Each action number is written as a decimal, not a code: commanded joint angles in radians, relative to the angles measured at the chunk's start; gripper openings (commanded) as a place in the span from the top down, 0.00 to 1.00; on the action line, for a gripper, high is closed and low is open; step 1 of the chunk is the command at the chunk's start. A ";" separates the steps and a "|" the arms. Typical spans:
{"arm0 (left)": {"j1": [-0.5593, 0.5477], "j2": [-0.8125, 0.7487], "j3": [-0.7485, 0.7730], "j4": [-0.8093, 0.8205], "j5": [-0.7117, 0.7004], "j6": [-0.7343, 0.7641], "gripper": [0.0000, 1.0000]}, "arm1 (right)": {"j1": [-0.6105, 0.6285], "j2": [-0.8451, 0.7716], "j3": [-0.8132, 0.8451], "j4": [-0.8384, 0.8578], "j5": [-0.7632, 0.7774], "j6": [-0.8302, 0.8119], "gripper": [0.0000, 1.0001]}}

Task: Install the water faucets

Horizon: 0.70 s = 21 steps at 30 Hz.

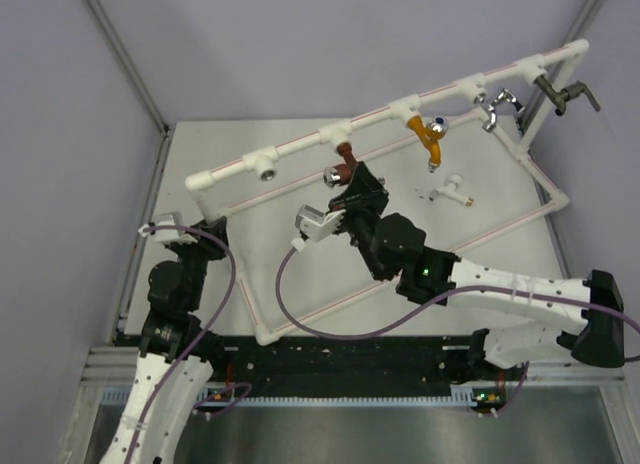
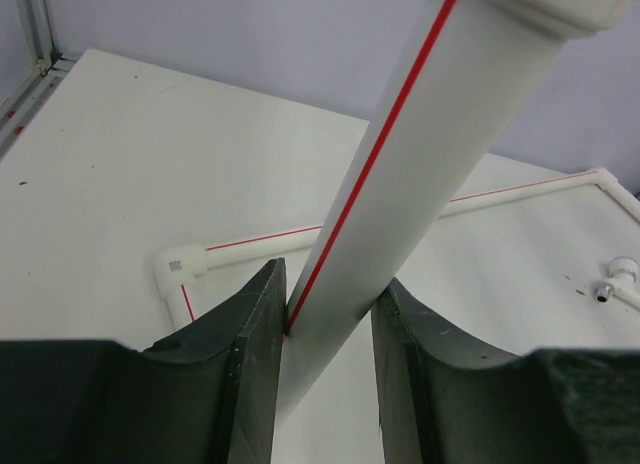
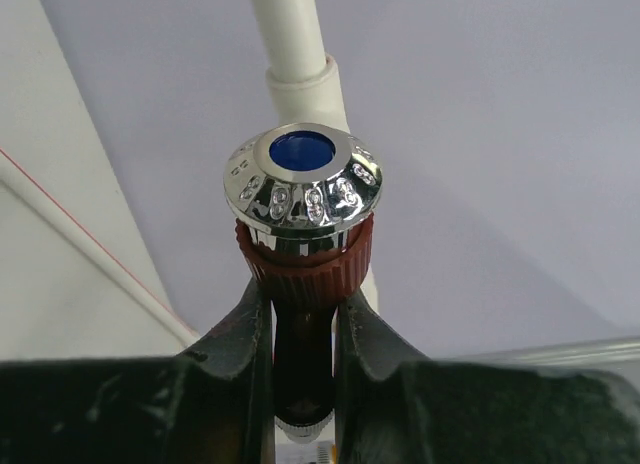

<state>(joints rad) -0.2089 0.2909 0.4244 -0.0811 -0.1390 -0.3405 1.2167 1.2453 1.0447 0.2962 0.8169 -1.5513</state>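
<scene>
We list:
- White pipe frame (image 1: 300,149), spanning the table (image 1: 250,254).
- Left gripper (image 2: 328,322), clamped on the frame's left-end pipe.
- Right gripper (image 3: 302,329), clamped on the reddish-brown faucet (image 3: 305,259), just below a tee in the far rail.
- White faucet (image 1: 452,191), lying loose to the right.

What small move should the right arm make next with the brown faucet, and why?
Probably twist the right pincer to thread the reddish-brown faucet in. The pincer is shut on it, its end sits at a tee socket of the white pipe frame, and the left pincer clamps that frame. How deep it is seated cannot be told.
</scene>
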 commanded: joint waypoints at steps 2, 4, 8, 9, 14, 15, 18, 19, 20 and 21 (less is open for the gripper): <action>0.002 -0.009 0.004 -0.046 0.010 -0.106 1.00 | -0.048 0.014 0.055 0.135 -0.041 0.586 1.00; 0.002 -0.009 0.004 -0.046 0.010 -0.104 1.00 | -0.062 -0.033 0.057 0.135 -0.100 0.893 1.00; 0.002 -0.010 0.004 -0.046 0.010 -0.106 1.00 | -0.167 -0.162 -0.069 0.295 -0.234 1.611 1.00; 0.002 -0.009 0.004 -0.048 0.010 -0.106 1.00 | -0.198 -0.194 -0.119 0.378 -0.248 1.796 1.00; 0.002 -0.009 0.002 -0.046 0.012 -0.107 1.00 | -0.286 -0.231 -0.302 0.656 -0.144 2.468 1.00; 0.002 -0.009 0.001 -0.046 0.012 -0.107 1.00 | -0.287 -0.230 -0.316 0.672 -0.110 2.546 1.00; 0.002 -0.010 0.001 -0.048 0.007 -0.106 1.00 | -0.289 -0.218 -0.336 0.667 -0.030 2.759 1.00; 0.002 -0.013 0.001 -0.048 0.006 -0.106 1.00 | -0.289 -0.211 -0.341 0.667 -0.010 2.824 1.00; 0.002 -0.013 0.002 -0.049 0.004 -0.106 1.00 | -0.290 -0.208 -0.344 0.673 0.004 2.865 0.97; 0.002 -0.012 0.002 -0.049 0.004 -0.104 1.00 | -0.289 -0.202 -0.344 0.690 0.004 2.866 0.91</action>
<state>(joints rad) -0.2089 0.2844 0.4244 -0.0845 -0.1184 -0.3378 0.9928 1.0508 0.6941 0.7708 0.5903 0.9237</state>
